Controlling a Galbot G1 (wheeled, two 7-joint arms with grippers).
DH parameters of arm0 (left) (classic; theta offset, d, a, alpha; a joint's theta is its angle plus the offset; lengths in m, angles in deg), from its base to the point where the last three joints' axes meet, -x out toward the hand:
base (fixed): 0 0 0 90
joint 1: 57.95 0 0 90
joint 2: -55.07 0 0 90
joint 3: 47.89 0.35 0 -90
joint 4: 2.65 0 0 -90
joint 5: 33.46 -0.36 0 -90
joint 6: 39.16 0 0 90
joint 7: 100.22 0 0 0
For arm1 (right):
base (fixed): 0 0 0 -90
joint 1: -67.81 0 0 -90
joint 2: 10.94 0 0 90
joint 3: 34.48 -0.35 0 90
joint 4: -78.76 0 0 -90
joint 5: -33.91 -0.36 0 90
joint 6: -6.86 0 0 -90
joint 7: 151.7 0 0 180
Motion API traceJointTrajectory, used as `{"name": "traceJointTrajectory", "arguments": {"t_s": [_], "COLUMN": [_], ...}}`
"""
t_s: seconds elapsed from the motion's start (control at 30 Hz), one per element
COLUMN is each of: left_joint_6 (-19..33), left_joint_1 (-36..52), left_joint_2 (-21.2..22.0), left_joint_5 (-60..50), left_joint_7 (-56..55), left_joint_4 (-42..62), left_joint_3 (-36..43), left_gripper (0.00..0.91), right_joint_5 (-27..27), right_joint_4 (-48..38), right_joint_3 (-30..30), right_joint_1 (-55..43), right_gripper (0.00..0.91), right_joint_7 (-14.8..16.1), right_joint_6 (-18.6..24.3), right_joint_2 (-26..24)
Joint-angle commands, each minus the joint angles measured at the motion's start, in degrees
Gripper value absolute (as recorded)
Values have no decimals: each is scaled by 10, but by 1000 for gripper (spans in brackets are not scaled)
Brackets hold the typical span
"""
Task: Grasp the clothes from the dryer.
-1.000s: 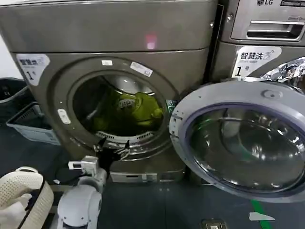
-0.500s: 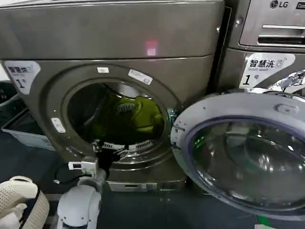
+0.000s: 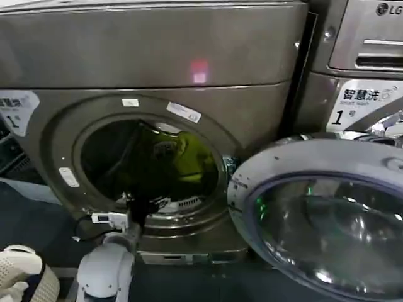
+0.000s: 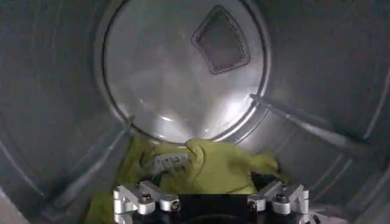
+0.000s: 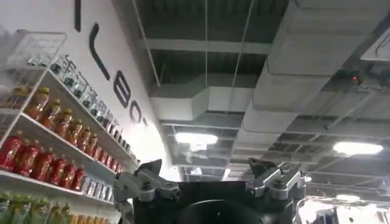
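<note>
A: Where are the clothes [image 3: 165,162]?
B: Inside the dryer [image 3: 157,75], low in the drum, near the back wall. They are yellow-green with a pale patch.
A: And the left tool [image 3: 143,202]?
B: At the bottom of the round hole, spread wide, holding nothing. The clothes lie just past it.
A: The right tool [image 5: 210,182]?
B: Pointing up at the ceiling, away from the dryer, spread wide and empty.

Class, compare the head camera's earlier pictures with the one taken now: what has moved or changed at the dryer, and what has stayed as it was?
The left gripper is still at the dryer's round opening, by its lower rim, near the clothes. The whole machine looks larger and has slid downward in the picture, so the camera has closed in. Unchanged: the clothes lie in the drum, not gripped, and the door hangs open.
</note>
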Motion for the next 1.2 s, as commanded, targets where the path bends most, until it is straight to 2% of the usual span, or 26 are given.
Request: {"name": "traceJointTrajectory", "arguments": {"t_s": [0.03, 0.17, 0.3, 0.53, 0.63, 0.67, 0.83, 0.93, 1.0, 1.13, 1.2], "left_joint_6": [-28, -28, -21, 32, 87, 106, 199, 247, 296, 390, 456], "left_joint_1": [60, 124, 196, 303, 326, 337, 384, 418, 436, 473, 491], "left_joint_2": [0, 3, 6, 22, 23, 24, 16, 16, 15, 16, 16], "left_joint_5": [-46, -66, -146, -195, -257, -318, -486, -572, -625, -681, -683], "left_joint_7": [9, 16, 77, 66, 90, 120, 282, 344, 372, 428, 474], "left_joint_4": [70, 140, 220, 362, 410, 434, 492, 522, 535, 567, 585], "left_joint_3": [-1, -4, -5, -3, 3, 0, -10, -12, -14, -24, -37], "left_gripper": [907, 907, 907, 907, 907, 907, 907, 907, 907, 907, 907], "right_joint_5": [-1, 0, 0, 1, 1, 1, 2, 2, 2, 3, 4], "right_joint_4": [-1, -3, -3, -3, 0, 0, -1, 1, 1, -1, -1], "right_joint_3": [0, 3, 8, 9, 12, 14, 14, 18, 19, 21, 23], "right_joint_1": [1, 0, -2, -3, -4, -4, -3, -3, -2, -1, -2], "right_gripper": [907, 907, 907, 907, 907, 907, 907, 907, 907, 907, 907], "right_joint_7": [-1, 0, 0, 1, 1, 1, 2, 2, 2, 2, 2], "right_joint_6": [1, 2, 3, 4, 4, 5, 6, 6, 6, 9, 10], "right_joint_2": [-2, -3, 0, 1, 4, 6, 6, 8, 8, 8, 9]}}
